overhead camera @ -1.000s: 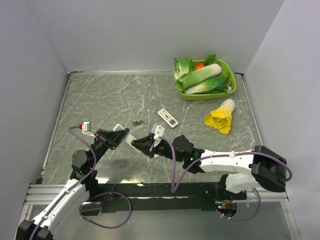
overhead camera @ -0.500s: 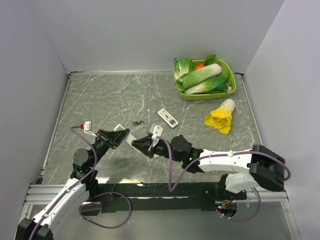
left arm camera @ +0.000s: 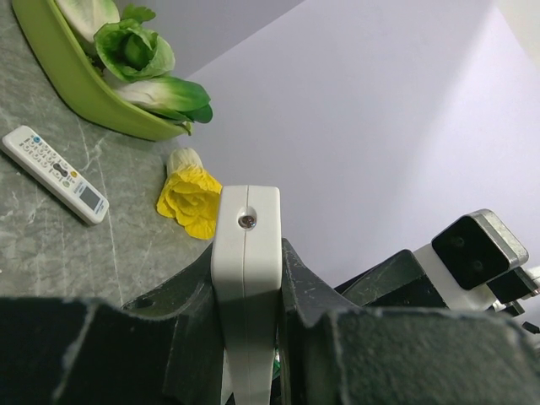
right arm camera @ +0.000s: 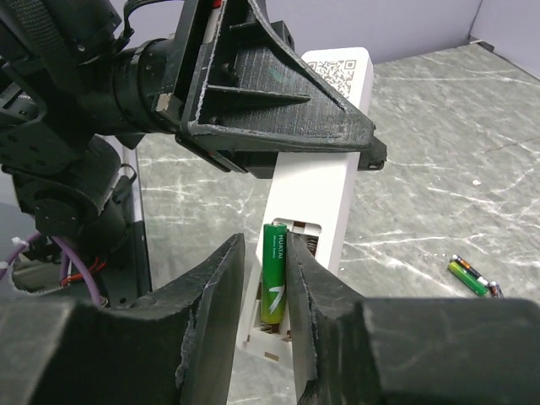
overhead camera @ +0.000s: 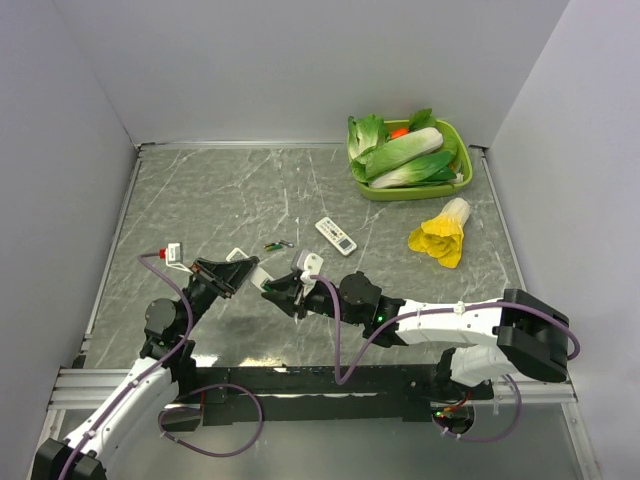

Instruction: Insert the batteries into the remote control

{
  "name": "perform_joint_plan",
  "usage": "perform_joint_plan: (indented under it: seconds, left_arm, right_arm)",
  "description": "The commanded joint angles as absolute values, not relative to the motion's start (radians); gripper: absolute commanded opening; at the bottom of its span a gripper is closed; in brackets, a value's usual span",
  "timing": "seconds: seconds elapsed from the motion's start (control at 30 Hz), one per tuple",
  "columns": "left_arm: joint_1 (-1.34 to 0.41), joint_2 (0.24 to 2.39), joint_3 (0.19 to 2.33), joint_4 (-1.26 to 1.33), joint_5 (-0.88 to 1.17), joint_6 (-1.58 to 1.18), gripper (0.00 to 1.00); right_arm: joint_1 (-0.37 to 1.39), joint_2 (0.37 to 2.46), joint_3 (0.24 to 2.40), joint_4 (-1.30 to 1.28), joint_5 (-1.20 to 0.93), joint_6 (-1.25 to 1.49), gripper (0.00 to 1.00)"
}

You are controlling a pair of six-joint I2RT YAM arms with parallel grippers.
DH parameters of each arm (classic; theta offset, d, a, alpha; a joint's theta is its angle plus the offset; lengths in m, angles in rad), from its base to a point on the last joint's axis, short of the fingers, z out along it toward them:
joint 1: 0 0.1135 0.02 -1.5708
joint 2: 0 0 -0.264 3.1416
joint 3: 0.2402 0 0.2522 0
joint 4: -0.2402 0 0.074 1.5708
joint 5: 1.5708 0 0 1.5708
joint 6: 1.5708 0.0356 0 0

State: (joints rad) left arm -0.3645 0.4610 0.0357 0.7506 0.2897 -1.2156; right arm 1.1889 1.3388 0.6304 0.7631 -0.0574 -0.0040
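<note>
Top view: grips the remote control [overhead camera: 262, 277] in the left gripper [overhead camera: 240, 272], lower left of centre. Meets its free end with the right gripper [overhead camera: 283, 292], coming from the right. Shows 2 loose batteries [overhead camera: 279, 245] on the table just above.

Left wrist: clamps the remote end-on at bottom centre, jaws shut against its sides.

Right wrist: stands 1 green battery [right arm camera: 273, 274] upright in the remote's compartment, lower centre, between jaws slightly parted, with a gap on its left side.
</note>
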Motion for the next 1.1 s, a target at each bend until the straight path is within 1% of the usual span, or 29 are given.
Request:
perform_joint_plan:
  seconds: [0.0,0.2,0.4,0.43,0.83,0.93,0.97,1.07]
  left_arm:
    - [-0.368,0.454,-0.086,0.839,0.293,-1.241,0.02]
    - [-0.368,0.474,-0.086,0.861,0.299,-1.244,0.02]
    - [-0.368,0.474,-0.084,0.864,0.304,-1.249,0.02]
    - [-0.368,0.474,-0.084,0.859,0.302,-1.249,0.02]
    - [-0.368,0.480,-0.078,0.853,0.310,-1.252,0.02]
    - [-0.368,0.486,-0.077,0.851,0.318,-1.253,0.02]
    - [-0.368,0.488,-0.077,0.851,0.322,-1.255,0.02]
    - [-0.368,0.497,-0.066,0.847,0.336,-1.255,0.02]
  right_arm:
    - [1.192,1.353,0.655,0.767,-0.049,-0.002,0.36]
    - [1.192,1.342,0.653,0.770,-0.048,-0.002,0.40]
    - [1.192,1.327,0.649,0.762,-0.032,-0.002,0.46]
    - [1.193,1.325,0.646,0.764,-0.031,-0.002,0.48]
    - [1.192,1.273,0.647,0.724,-0.014,-0.005,0.54]
    - [1.190,1.235,0.664,0.665,-0.040,-0.029,0.56]
    - [1.189,1.220,0.672,0.641,-0.049,-0.043,0.57]
    - [1.181,1.163,0.738,0.505,-0.098,-0.116,0.59]
